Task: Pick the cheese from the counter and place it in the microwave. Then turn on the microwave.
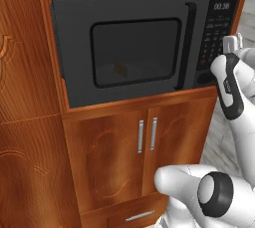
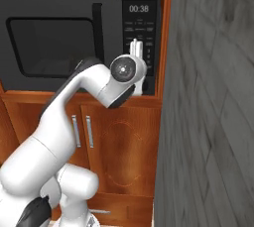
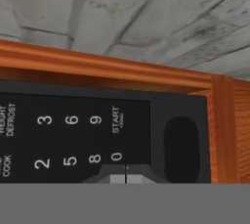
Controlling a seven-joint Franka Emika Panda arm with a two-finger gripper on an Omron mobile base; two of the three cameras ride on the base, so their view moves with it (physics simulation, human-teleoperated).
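The black microwave (image 1: pixel 74 23) sits built into wooden cabinetry with its door closed, and its display reads 00:38. Through the dark window a small tan cheese (image 1: pixel 119 68) chunk shows on the floor inside. My gripper (image 1: pixel 230 43) is shut and empty, its fingertips held just short of the button panel at the microwave's right. From the right base view the gripper (image 2: pixel 136 47) points at the panel of the microwave (image 2: pixel 49 8) just below the display. In the hand view the closed gripper (image 3: pixel 126 176) rests by the 0 key, just below START on the microwave (image 3: pixel 73 140) panel. The counter is out of view.
Two brown cabinet doors (image 1: pixel 147 135) with silver bar handles sit under the microwave, with a drawer (image 1: pixel 139 216) below them. A grey wall (image 2: pixel 208 97) stands close on the right. A tall wooden panel (image 1: pixel 25 97) flanks the left.
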